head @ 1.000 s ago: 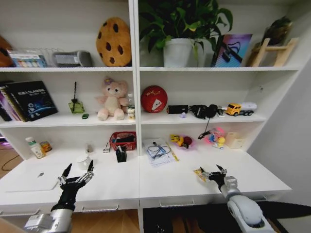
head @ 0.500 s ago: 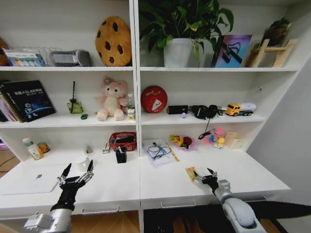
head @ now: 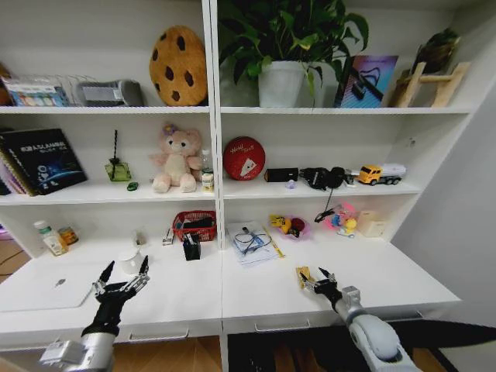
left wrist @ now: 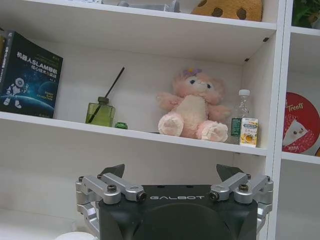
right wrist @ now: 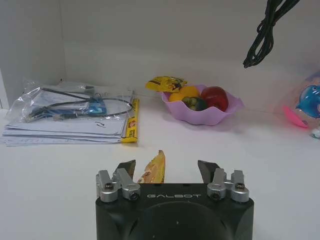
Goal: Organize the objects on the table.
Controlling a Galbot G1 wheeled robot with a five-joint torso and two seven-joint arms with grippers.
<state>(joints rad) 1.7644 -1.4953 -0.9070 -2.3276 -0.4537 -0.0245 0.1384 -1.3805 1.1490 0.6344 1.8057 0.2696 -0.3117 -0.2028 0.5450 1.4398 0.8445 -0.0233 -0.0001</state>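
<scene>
My right gripper [head: 318, 280] is low over the white table [head: 256, 293], right of its middle, fingers open. A small yellow snack packet [head: 304, 273] lies on the desk between the fingertips; in the right wrist view the packet [right wrist: 154, 170] sits nearer one finger, ungripped. My left gripper [head: 121, 277] hovers open and empty over the left part, just in front of a white mug [head: 132, 260]. A thin silver laptop [head: 46, 289] lies at far left. A black pen holder [head: 192, 246] stands near the back wall, with a green-capped bottle [head: 48, 239] at back left.
Papers with a bagged cable [head: 252, 242], a pink fruit bowl [head: 291, 226], a red basket [head: 195, 225] and toys [head: 341, 218] line the back of the desk. Shelves above hold a pink plush bear [left wrist: 192, 107], a reed diffuser [left wrist: 100, 112] and books.
My right gripper has moved left toward the middle of the desk, closing in on the yellow packet. The left arm has stayed put. The camera shifted slightly.
</scene>
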